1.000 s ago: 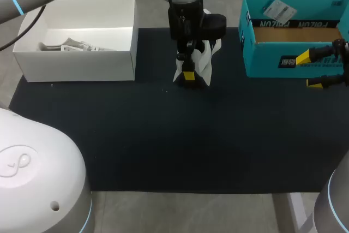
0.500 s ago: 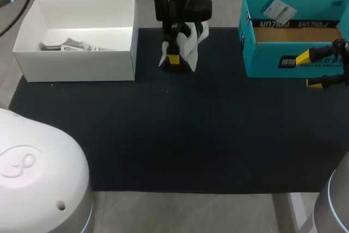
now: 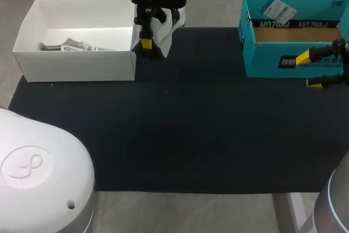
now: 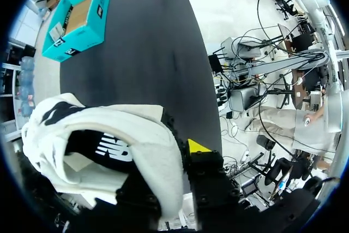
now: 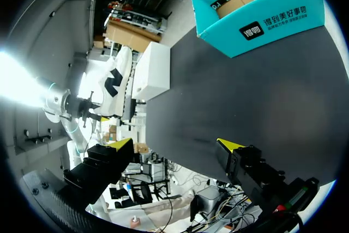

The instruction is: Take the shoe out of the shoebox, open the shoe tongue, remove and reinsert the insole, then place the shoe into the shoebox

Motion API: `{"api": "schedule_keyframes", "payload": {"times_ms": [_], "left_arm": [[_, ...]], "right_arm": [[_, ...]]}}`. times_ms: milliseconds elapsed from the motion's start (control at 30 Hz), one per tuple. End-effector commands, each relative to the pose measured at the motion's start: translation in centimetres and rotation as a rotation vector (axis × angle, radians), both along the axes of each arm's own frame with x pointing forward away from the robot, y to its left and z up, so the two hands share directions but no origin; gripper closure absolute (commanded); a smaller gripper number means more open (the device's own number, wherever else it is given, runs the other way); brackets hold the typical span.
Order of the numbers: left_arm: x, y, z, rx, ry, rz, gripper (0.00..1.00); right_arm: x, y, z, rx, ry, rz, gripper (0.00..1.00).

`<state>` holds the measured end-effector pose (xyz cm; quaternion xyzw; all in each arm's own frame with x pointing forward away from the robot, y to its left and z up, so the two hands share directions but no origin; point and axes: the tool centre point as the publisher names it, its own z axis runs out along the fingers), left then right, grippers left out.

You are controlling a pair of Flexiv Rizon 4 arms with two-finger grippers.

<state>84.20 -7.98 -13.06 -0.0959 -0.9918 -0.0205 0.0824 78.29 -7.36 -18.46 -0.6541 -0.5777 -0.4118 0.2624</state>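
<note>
My left gripper (image 3: pixel 146 42) is shut on a white shoe (image 3: pixel 162 30) with black markings and holds it above the mat, right beside the near right corner of the white box (image 3: pixel 76 61). From the left wrist, the shoe (image 4: pixel 109 151) fills the space between the fingers, and only one yellow tip (image 4: pixel 197 147) shows. My right gripper (image 3: pixel 317 69) stands open in front of the teal box (image 3: pixel 262 61), with nothing between its fingers. In the right wrist view that gripper (image 5: pixel 175 145) is wide open over the mat, with the shoe (image 5: pixel 117 75) far ahead.
The white box (image 5: pixel 152 69) holds crumpled paper (image 3: pixel 71 45) at its bottom. The teal box (image 5: pixel 256 15) has a brown cardboard floor and a tag on its far wall. A dark mat (image 3: pixel 180 129) covers the table between the boxes.
My left arm has carried the shoe to the left and farther back, from the middle of the mat to the white box's corner. The right arm has not moved.
</note>
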Motion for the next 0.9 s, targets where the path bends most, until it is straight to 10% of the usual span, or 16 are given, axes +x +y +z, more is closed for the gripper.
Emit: {"api": "schedule_keyframes", "payload": {"times_ms": [33,900], "left_arm": [[1.6,2.5,-0.3,-0.015,-0.004,0.015,1.0],[16.0,18.7,-2.4,0.054,-0.055,0.192,1.0]], "right_arm": [[-0.1,0.0,0.0,-0.002,0.001,-0.002,0.0],[-0.1,0.0,0.0,-0.002,0.001,-0.002,0.0]]}}
